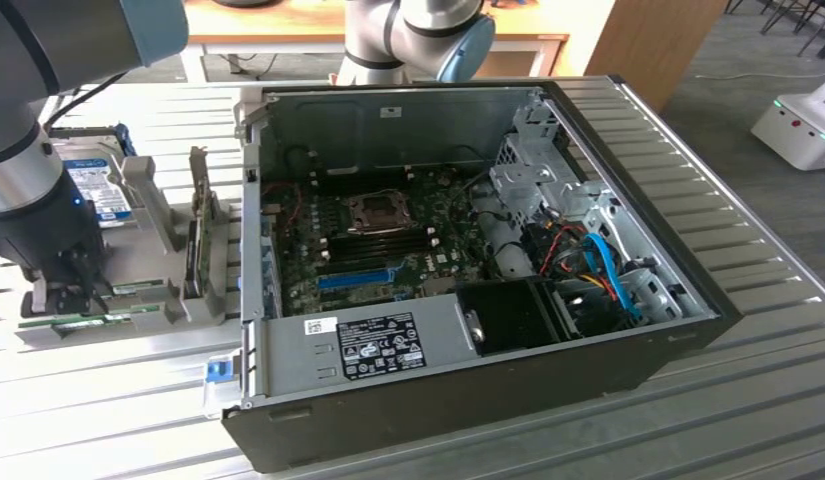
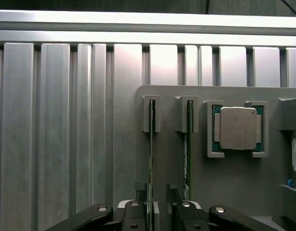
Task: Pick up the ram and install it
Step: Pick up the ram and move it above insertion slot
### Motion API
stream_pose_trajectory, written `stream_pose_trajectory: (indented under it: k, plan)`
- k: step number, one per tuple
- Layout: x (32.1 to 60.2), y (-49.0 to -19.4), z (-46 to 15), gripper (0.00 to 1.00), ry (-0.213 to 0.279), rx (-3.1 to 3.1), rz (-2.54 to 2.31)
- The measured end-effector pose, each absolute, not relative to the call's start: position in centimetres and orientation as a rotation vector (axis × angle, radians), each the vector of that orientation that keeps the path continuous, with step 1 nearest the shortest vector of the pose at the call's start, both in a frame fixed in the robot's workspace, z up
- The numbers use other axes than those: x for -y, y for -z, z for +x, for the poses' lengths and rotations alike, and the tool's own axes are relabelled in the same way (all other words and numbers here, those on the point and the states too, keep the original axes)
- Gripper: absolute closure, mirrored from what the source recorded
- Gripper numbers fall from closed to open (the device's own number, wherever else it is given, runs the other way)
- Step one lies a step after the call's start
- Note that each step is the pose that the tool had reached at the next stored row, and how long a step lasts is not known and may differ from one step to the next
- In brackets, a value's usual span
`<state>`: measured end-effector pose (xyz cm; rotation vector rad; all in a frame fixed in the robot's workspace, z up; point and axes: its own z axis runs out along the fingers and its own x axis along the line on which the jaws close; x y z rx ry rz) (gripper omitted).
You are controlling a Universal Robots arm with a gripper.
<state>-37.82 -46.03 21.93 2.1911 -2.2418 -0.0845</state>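
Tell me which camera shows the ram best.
The wrist view: the ram stands edge-on in its holder slot, between the fingers of the open tool. The exterior view catches just a green strip by the arm.

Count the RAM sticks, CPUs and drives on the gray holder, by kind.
RAM sticks: 2
CPU: 1
Drive: 1
Total: 4
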Motion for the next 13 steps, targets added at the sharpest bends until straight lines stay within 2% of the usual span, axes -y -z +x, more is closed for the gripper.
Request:
stream_pose_trajectory:
  k: [13]
  plan:
    - [46.59, -21.91, -37.81, 0.70, 0.085, 2.242, 2.191]
